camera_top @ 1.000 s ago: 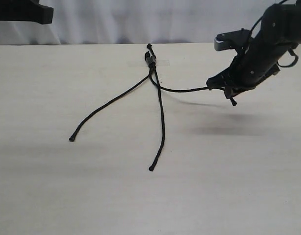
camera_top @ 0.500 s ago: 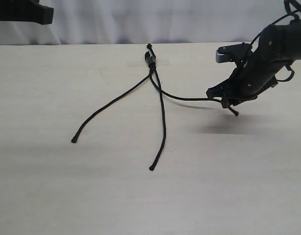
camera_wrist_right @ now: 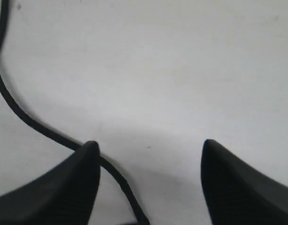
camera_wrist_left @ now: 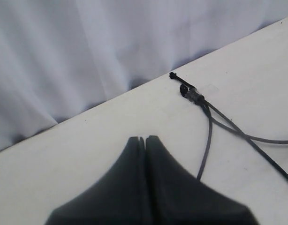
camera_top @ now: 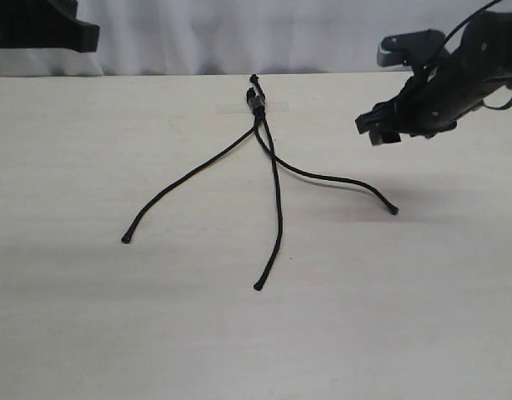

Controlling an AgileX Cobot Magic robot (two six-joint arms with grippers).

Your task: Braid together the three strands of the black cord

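The black cord's knotted end [camera_top: 256, 100] lies at the far middle of the table, under clear tape. From it fan three strands: the left strand [camera_top: 185, 177], the middle strand [camera_top: 277, 200] and the right strand [camera_top: 339, 180], all flat on the table. My right gripper [camera_top: 381, 132] hovers open above the right strand, holding nothing; the strand [camera_wrist_right: 22, 115] passes under its left finger. My left gripper [camera_wrist_left: 146, 138] is shut and empty, far back left; the knot [camera_wrist_left: 191, 93] lies ahead of it.
A pale wooden table [camera_top: 156, 333] carries the cord. A white curtain [camera_top: 223, 33] hangs behind the far edge. The left arm's dark body [camera_top: 39, 21] sits at the top left corner.
My right gripper let go of the right strand, opened and rose up and back. The strand dropped flat on the table, its tip resting to the right.
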